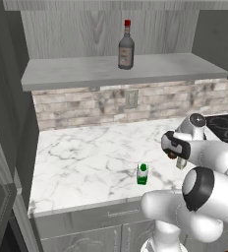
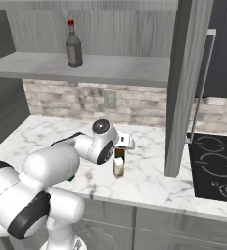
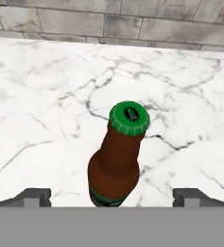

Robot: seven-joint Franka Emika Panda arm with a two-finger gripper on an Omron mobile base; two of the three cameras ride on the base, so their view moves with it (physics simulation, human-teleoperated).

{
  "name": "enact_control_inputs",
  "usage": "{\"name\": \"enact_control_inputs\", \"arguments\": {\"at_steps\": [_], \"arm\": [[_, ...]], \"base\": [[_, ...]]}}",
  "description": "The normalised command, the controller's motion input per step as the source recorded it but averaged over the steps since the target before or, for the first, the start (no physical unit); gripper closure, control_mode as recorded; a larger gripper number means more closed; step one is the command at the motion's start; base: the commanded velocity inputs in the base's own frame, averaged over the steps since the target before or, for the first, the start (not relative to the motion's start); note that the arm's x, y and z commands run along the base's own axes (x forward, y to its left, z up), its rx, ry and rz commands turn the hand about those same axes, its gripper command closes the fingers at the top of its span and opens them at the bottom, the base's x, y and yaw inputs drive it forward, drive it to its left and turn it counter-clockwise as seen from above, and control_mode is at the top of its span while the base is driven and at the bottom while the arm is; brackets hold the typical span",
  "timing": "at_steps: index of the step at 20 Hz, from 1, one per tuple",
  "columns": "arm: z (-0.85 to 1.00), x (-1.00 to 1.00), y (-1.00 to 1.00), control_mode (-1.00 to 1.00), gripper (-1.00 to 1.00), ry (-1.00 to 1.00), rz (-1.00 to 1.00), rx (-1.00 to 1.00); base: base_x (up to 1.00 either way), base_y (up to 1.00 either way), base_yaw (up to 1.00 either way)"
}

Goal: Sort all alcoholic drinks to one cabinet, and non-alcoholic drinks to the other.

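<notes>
I am going for the brown bottle (image 3: 118, 159) on the counter (image 3: 46, 96). My gripper (image 3: 112, 195) is wide open above it. Next I go down and squeeze its neck.

Even flat rendered light, soft faint shadows, no glare, slightly pixelated

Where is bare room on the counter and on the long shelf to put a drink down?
The marble counter is bare from the green and white carton to its left edge. The long shelf is free on both sides of the clear bottle. It is crowded near the brown bottle, between the open jaws.
</notes>
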Motion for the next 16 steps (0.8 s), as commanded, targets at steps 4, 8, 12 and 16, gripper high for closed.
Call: {"name": "enact_control_inputs", "arguments": {"at_steps": [4, 8, 12, 16], "arm": [[-0.04, 0.03, -0.06, -1.0, -1.0, 0.0, 0.0, 0.01], [-0.04, 0.0, -0.09, -1.0, -1.0, 0.0, 0.0, 0.02], [-0.04, 0.02, -0.08, -1.0, -1.0, 0.0, 0.0, 0.02], [-0.02, 0.05, -0.05, -1.0, -1.0, 0.0, 0.0, 0.01]], "base": [[0.0, 0.0, 0.0], [0.0, 0.0, 0.0], [0.0, 0.0, 0.0], [0.0, 0.0, 0.0]]}}
